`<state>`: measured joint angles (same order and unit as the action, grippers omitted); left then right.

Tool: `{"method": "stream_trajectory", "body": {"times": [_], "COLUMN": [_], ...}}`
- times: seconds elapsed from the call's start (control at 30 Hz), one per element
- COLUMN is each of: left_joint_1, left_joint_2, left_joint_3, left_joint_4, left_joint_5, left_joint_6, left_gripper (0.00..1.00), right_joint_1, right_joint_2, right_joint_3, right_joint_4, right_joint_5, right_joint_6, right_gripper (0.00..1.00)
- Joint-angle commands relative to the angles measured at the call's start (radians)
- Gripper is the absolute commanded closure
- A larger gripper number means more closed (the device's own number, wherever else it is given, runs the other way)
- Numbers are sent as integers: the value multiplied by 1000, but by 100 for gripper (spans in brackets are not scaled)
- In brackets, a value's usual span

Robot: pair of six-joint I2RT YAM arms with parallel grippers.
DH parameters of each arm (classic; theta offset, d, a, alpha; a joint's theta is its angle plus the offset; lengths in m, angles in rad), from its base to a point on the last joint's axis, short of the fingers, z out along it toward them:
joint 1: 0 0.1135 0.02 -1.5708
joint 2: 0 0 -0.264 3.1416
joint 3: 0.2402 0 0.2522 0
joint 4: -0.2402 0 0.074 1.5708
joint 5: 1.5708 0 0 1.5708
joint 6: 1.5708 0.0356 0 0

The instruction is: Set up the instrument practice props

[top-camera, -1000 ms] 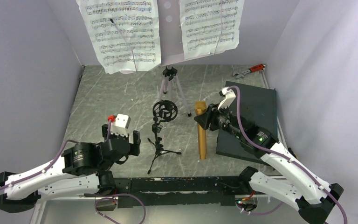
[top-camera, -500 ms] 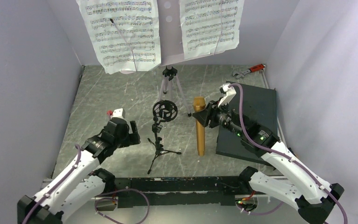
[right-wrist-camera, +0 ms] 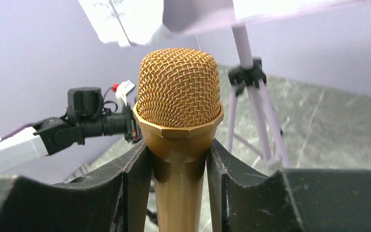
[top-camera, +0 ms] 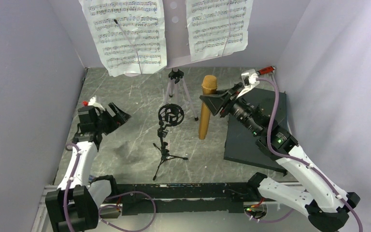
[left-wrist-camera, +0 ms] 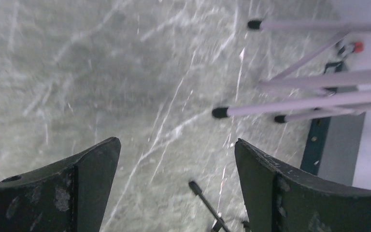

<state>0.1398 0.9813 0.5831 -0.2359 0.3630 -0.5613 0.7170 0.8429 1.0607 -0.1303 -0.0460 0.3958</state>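
Mic stand [top-camera: 164, 139] between left end effector [top-camera: 120, 116] and gripped microphone [top-camera: 206, 108].

Left end effector [left-wrist-camera: 176, 141] spread wide; right end effector [right-wrist-camera: 178, 145] clamps the microphone [right-wrist-camera: 178, 87], arm outstretched.

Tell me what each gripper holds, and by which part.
The right gripper holds the gold microphone just below its mesh head. The left gripper holds nothing.

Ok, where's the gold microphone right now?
Top view, right of centre: the gold handheld microphone is held upright in the right gripper, just right of the small black tripod mic stand.
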Motion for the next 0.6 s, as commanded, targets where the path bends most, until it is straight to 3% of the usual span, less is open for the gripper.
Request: {"method": "stream_trajectory", "body": {"times": [0.0,0.33,0.57], "left_joint_1": [66,67,67], "left_joint_2": [-27,-87,-145], "left_joint_3": [105,167,189], "left_joint_4": [111,49,1], "left_joint_5": [99,27,-9], "left_joint_6": [29,141,306], "left_gripper": [6,6,6], "right_joint_1": [-3,-2,-1], "right_joint_2": [27,181,300], "right_joint_3": [60,139,211], "right_joint_4": [285,629,715], "right_joint_5": [-52,-189,-304], "right_joint_6": [-62,-90,-63], "right_gripper": [100,100,100]}}
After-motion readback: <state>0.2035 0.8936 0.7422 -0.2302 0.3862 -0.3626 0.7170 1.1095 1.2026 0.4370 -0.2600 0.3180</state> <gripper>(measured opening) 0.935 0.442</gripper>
